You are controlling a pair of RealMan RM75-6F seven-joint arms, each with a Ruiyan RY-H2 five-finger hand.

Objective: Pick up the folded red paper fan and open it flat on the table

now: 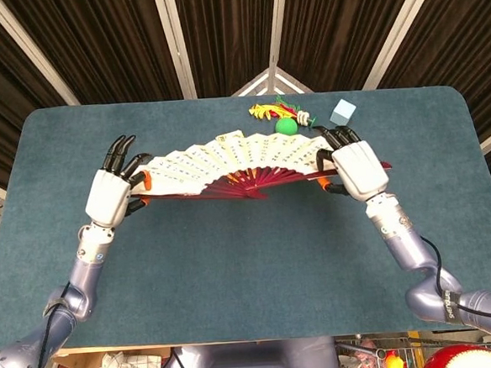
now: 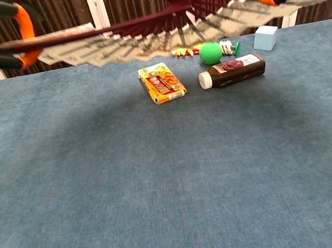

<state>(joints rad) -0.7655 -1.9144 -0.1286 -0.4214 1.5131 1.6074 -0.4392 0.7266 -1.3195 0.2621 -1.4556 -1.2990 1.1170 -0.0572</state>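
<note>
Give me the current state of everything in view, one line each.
fan: spread open, held in the air above the table
left robot hand: grips fan's left end
right robot hand: grips fan's right end
bottle: lying on its side, cap on
yellow packet: flat on table
green ball: resting on table

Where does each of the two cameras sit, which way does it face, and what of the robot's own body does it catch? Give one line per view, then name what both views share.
Head view: sits high, looks steeply down on the table; both forearms, the left hand and the right hand show whole.
Chest view: sits low near the table's front edge, looks slantwise down across it toward the curtains; only parts of each hand show in the top corners.
Shared: the opened fan, held up by both hands, the green ball and the pale blue cube.
</note>
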